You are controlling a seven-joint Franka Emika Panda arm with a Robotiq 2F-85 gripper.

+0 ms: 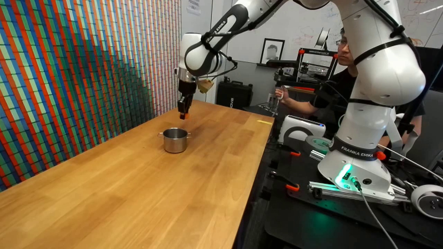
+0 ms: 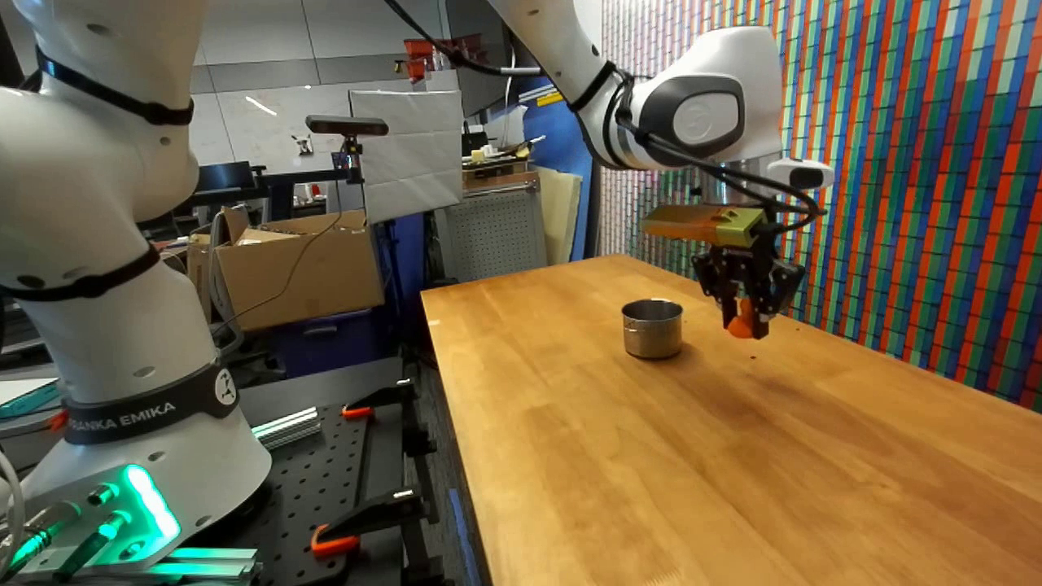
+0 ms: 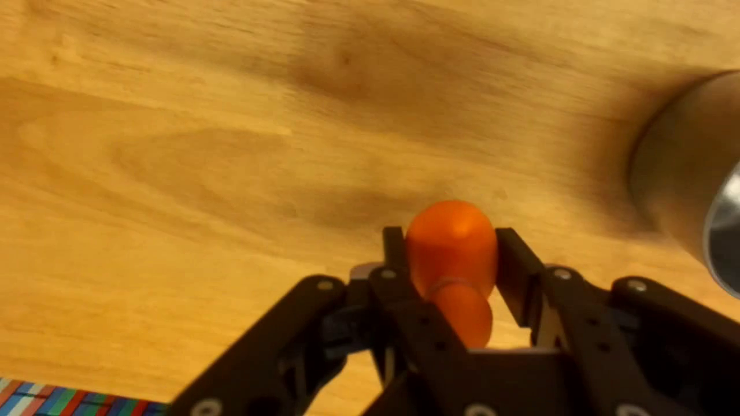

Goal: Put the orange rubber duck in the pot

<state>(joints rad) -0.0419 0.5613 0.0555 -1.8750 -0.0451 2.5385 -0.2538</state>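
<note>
Above the wooden table (image 1: 193, 193), near the pot (image 1: 175, 143) but apart from it, the orange rubber duck (image 3: 454, 242) is up in the air, clasped in the gripper (image 2: 744, 324). From out in the room, in both exterior views, it is just a spot of orange at the gripper's tip; the wrist view makes its form plain, two rounded lumps with a crease between them. The pot stands upright on the wood. In an exterior view I can make out its thin side handles (image 1: 189, 135); the wrist view takes in only part of its wall and rim. As for the gripper, it points down, its jaws parted by no more than the duck's width, the black fingers (image 3: 523, 274) touching it on either side. Beside the table runs a wall of coloured strips (image 1: 69, 69). In an exterior view, the white arm (image 1: 387, 79) partly hides a person in black (image 1: 341, 83).
</note>
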